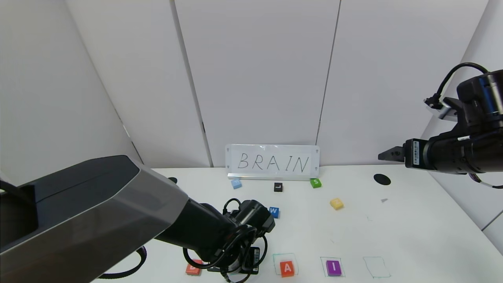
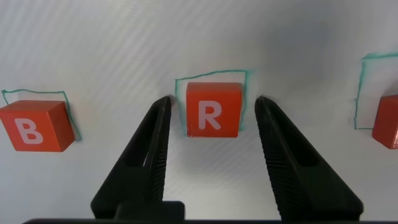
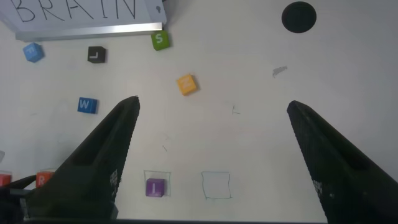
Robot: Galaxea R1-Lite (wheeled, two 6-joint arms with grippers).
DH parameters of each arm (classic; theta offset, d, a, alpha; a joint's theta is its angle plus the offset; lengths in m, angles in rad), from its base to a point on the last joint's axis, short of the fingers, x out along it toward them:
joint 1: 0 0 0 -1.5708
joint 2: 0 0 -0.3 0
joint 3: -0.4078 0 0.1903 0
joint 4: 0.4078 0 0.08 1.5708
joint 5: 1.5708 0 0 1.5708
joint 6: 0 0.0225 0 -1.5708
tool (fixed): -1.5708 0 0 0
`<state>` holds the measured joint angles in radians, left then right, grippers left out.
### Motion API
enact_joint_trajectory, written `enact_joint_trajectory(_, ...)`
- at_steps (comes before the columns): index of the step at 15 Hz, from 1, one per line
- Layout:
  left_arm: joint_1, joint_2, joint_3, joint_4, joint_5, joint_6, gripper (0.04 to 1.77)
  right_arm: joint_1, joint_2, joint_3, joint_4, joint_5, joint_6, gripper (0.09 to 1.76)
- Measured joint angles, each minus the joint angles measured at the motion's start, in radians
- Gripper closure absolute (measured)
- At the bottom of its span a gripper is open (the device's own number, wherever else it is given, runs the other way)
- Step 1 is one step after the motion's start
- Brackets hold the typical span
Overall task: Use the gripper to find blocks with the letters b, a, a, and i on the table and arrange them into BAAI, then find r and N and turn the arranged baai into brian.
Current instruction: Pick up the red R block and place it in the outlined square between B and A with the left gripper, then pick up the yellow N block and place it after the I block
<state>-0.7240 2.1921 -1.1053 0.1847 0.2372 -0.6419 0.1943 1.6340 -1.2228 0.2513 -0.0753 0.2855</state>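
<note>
Left gripper (image 2: 211, 109): low at the bottom centre of the head view, over the front row. Your fingers (image 2: 146, 149) stand wide, one on each side of the R (image 2: 212, 109), just beside it and not pressing it.

R: sits on the desk (image 1: 412, 220) inside a green square, second in the row.

Row so far: B (image 2: 31, 124) in the first square, lower left; then R; then A (image 1: 287, 268); then the purple I (image 1: 333, 267). The last green square (image 1: 376, 267), lower right, has nothing in it.

Done: judging by the row, four of five letters are placed.

Left: the yellow N (image 1: 336, 203) lies loose mid-desk, right of centre. It belongs in the last square.

Right gripper (image 3: 211, 149): raised at the right edge of the head view, well above the desk, fingers wide and holding nothing.

Around: a card (image 1: 272, 162) reading BRAIN stands at the back. Near it lie a pale blue block (image 1: 235, 183), a black L (image 1: 278, 187) and a green S (image 1: 315, 182); a blue W (image 1: 274, 212) lies beside your left wrist.

In the way: nothing lies between the N and the last square. The S is the nearest stray to the N.
</note>
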Motion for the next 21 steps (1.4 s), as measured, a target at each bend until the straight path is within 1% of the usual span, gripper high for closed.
enact_joint_trajectory(4, -0.003, -0.001, 0.002, -0.001, 0.003, 0.000, 0.52, 0.000, 0.000, 0.000, 0.000, 0.000, 0.000, 0.14)
enact_joint_trajectory(9, 0.003, -0.034, 0.003, 0.010, 0.016, 0.010, 0.33, 0.000, 0.000, 0.000, 0.000, 0.001, 0.000, 0.14)
enact_joint_trajectory(14, 0.018, -0.127, 0.003, 0.015, 0.017, 0.054, 0.22, 0.000, 0.000, 0.000, 0.000, 0.000, 0.000, 0.14)
enact_joint_trajectory(18, 0.045, -0.217, 0.003, 0.048, 0.016, 0.092, 0.17, 0.000, 0.000, 0.000, 0.000, 0.000, 0.000, 0.14)
enact_joint_trajectory(20, 0.067, -0.269, 0.003, 0.051, 0.016, 0.132, 0.15, 0.000, 0.001, 0.000, 0.000, 0.000, 0.000, 0.14)
enact_joint_trajectory(21, 0.080, -0.296, 0.003, 0.055, 0.016, 0.167, 0.14, 0.000, 0.002, 0.000, 0.000, 0.000, 0.000, 0.14)
